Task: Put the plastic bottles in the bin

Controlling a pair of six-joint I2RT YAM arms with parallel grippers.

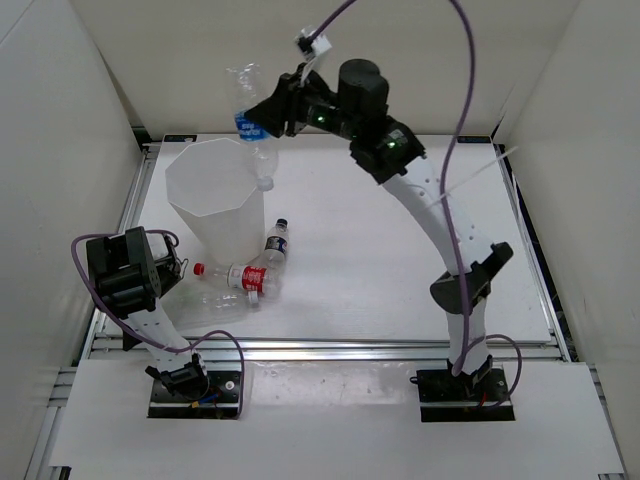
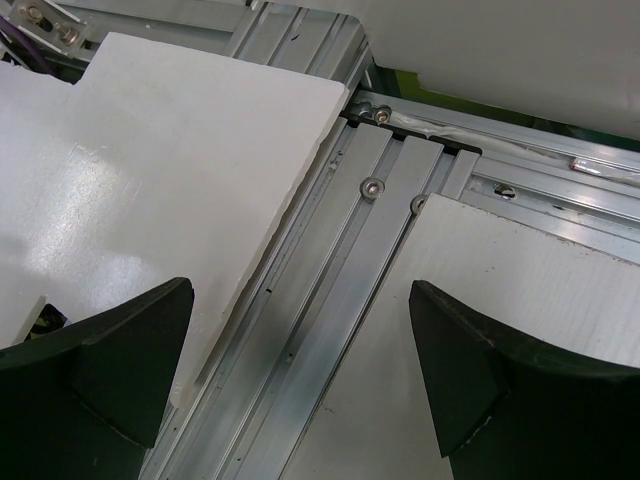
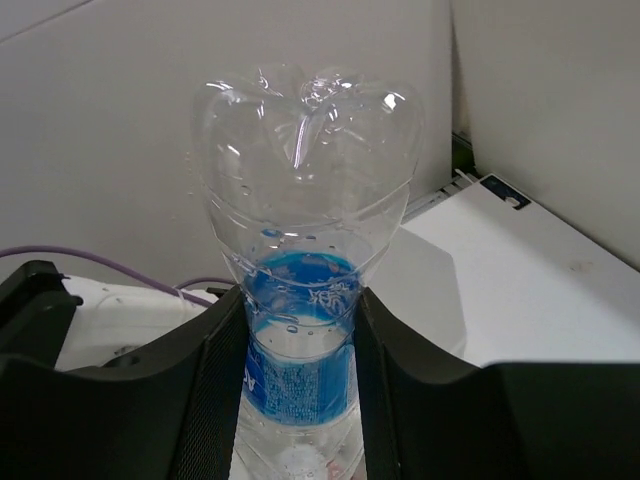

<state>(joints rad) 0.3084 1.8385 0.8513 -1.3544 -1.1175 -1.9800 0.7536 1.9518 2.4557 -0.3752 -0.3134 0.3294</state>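
Observation:
My right gripper [image 1: 262, 116] is shut on a clear bottle with a blue label [image 1: 249, 122]. It holds the bottle upside down, cap pointing down, above the far right rim of the tall white bin [image 1: 212, 190]. In the right wrist view the pads [image 3: 222, 390] press the blue label [image 3: 300, 350] from both sides, and the bin [image 3: 428, 295] lies below. A dark-capped bottle with a dark label [image 1: 276, 245], a red-capped bottle [image 1: 232, 275] and a clear one [image 1: 214, 298] lie on the table by the bin's near side. My left gripper [image 1: 168, 266] is open and empty, left of them.
The left wrist view shows my open left gripper [image 2: 300, 375] over the aluminium frame rails [image 2: 350, 270] at the table's edge. White walls enclose the table on the left, back and right. A purple cable [image 1: 150, 335] loops along the left arm.

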